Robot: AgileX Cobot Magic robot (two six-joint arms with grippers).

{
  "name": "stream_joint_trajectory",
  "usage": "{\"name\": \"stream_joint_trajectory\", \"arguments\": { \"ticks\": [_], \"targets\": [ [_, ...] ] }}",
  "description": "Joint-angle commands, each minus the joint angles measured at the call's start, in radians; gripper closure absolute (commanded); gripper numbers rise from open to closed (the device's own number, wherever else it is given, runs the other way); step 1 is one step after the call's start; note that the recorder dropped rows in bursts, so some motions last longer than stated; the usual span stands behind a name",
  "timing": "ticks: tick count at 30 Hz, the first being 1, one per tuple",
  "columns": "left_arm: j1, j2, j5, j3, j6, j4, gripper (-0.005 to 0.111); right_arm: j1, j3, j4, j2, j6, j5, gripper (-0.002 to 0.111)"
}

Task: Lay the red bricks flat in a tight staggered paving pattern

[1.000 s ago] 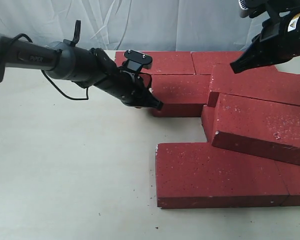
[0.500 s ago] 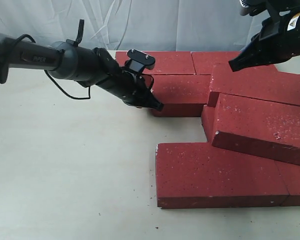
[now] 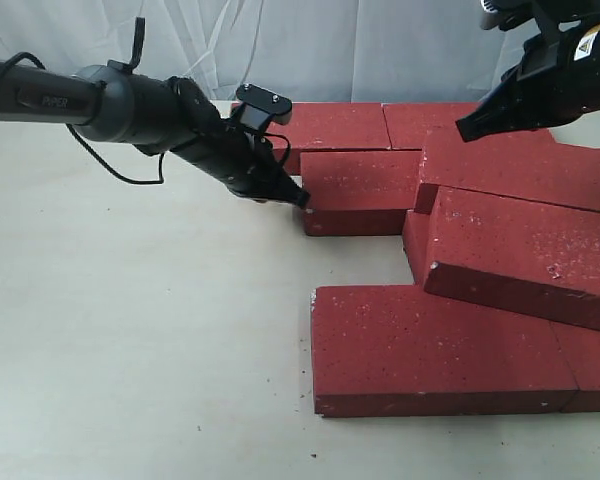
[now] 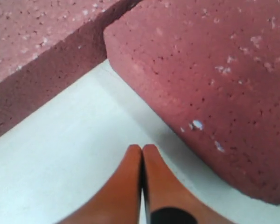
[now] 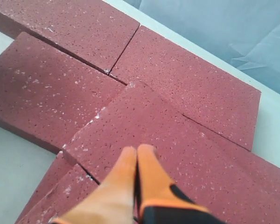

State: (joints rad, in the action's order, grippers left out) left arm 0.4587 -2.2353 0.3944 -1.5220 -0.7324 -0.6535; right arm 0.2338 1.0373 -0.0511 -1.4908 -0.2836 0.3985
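We have the red bricks (image 3: 430, 350) gathered on the right part of the counter (image 3: 130, 350). Two lie flat in a back row, one middle brick (image 3: 365, 185) lies flat just in front of them, a front row lies nearest the camera, and on the right two more rest tilted on their neighbours. Our left tool (image 3: 302, 201) is fully closed and holds nothing. Its tip is low beside the left end of the middle brick, and the wrist view shows a thin strip of counter between them. Our right tool (image 3: 467, 128) is closed too and empty, above the upper tilted brick (image 3: 520, 165). We judge the step is a push with the closed tip. We should press low and square on the middle of the end face, so that the brick slides without turning, and go slowly, because the tilted bricks may shift.
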Motion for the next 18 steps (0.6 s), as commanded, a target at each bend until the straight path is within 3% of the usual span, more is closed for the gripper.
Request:
{"name": "stream_joint_trajectory", "arguments": {
  "ticks": [1,4,8,15,18],
  "targets": [
    [-0.002,0.062,0.062,-0.005,0.242,0.312,0.107,-0.001,-0.003,0.013,0.009,0.001,-0.008,0.109],
    [-0.002,0.124,0.154,0.000,0.287,0.413,0.107,-0.001,-0.003,0.016,0.032,-0.001,0.054,0.109],
    [0.003,0.226,0.239,0.047,0.284,0.406,0.107,-0.013,-0.003,-0.027,0.092,0.018,0.158,0.109],
    [0.106,0.294,0.176,0.124,0.099,0.154,0.107,-0.013,0.004,0.051,0.124,0.070,-0.076,0.109],
    [0.165,0.297,0.175,0.124,0.022,0.040,0.107,-0.013,0.056,0.045,0.098,0.070,0.083,0.109]
  ]
}}
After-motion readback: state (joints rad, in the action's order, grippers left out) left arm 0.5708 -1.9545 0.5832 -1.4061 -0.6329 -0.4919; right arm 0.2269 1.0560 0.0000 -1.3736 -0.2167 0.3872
